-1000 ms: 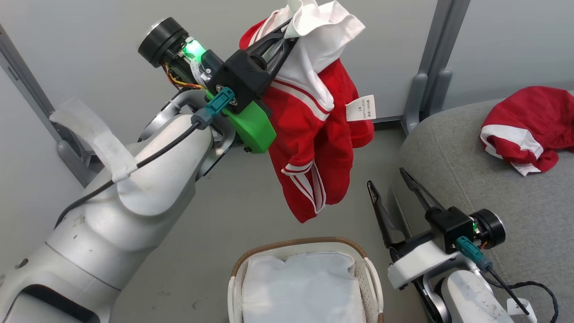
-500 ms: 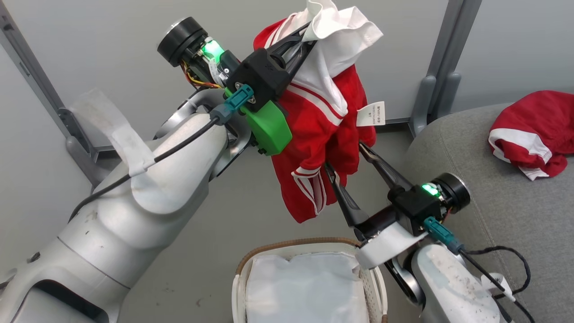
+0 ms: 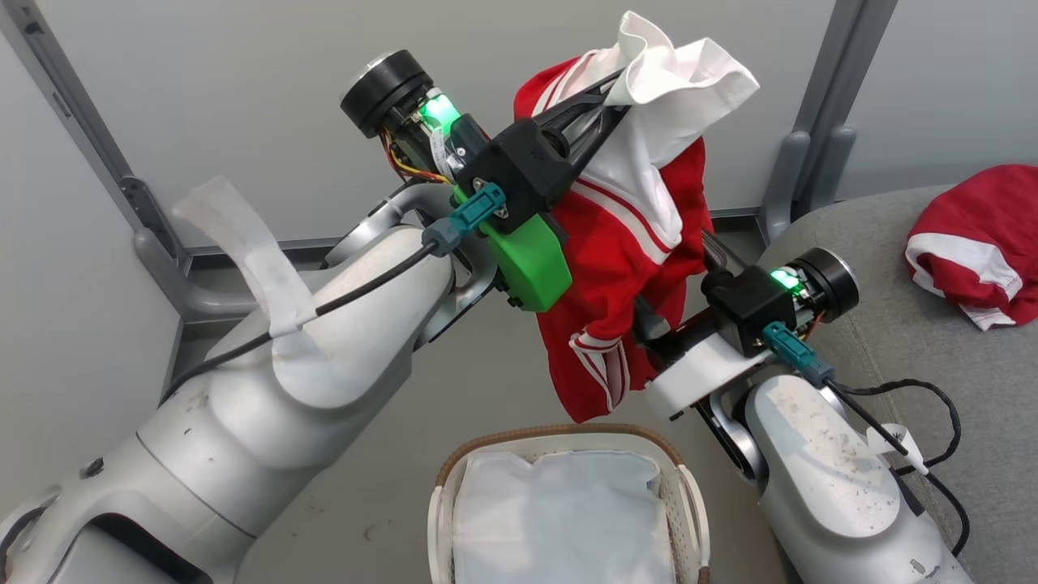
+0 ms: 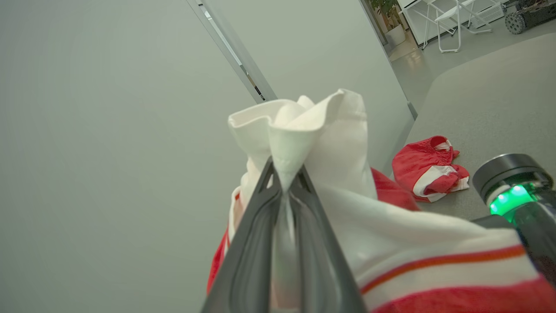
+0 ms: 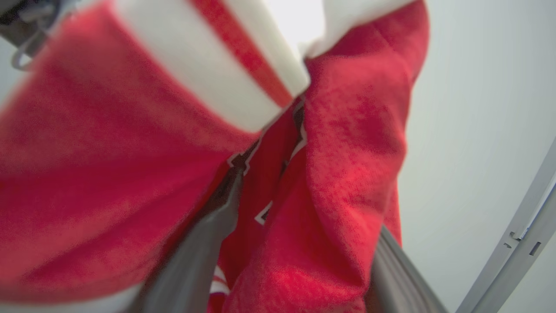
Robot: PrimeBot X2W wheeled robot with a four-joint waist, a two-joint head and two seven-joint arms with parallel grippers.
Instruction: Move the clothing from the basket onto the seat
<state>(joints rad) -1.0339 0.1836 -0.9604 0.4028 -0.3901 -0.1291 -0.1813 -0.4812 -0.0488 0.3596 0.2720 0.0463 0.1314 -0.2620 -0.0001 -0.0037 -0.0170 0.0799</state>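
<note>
My left gripper [image 3: 614, 88] [image 4: 283, 180] is raised high, its two dark fingers pressed tight together on a bunched white fold of one red garment [image 3: 624, 243] [image 4: 334, 130] [image 5: 352, 143]. The white cloth puffs out above the fingertips, and the red body with its white stripe trim hangs straight down from them. That garment is in the air, off both the basket [image 3: 568, 436] and the seat [image 3: 892, 381] [image 4: 499, 95]. In the head view its lowest hem shows just above the far side of the basket's brown rim, and its right side hangs close to the seat's rounded corner. My right gripper [image 3: 683, 288] [image 5: 304, 208] reaches into the hanging cloth from below. Its fingers [image 5: 195, 256] stand well apart, with a thick red fold lying between them and their tips buried in the fabric. They are spread around it, not clamped on it. The second red garment [image 3: 969, 243] [image 4: 428, 167] lies crumpled on the seat, at the edge that runs along the grey wall and well away from the rounded corner. The basket stands on the floor beside the seat's front corner, and in it I see the plain white sheet lining [image 3: 559, 519]. A green light glows on each of my wrists.
</note>
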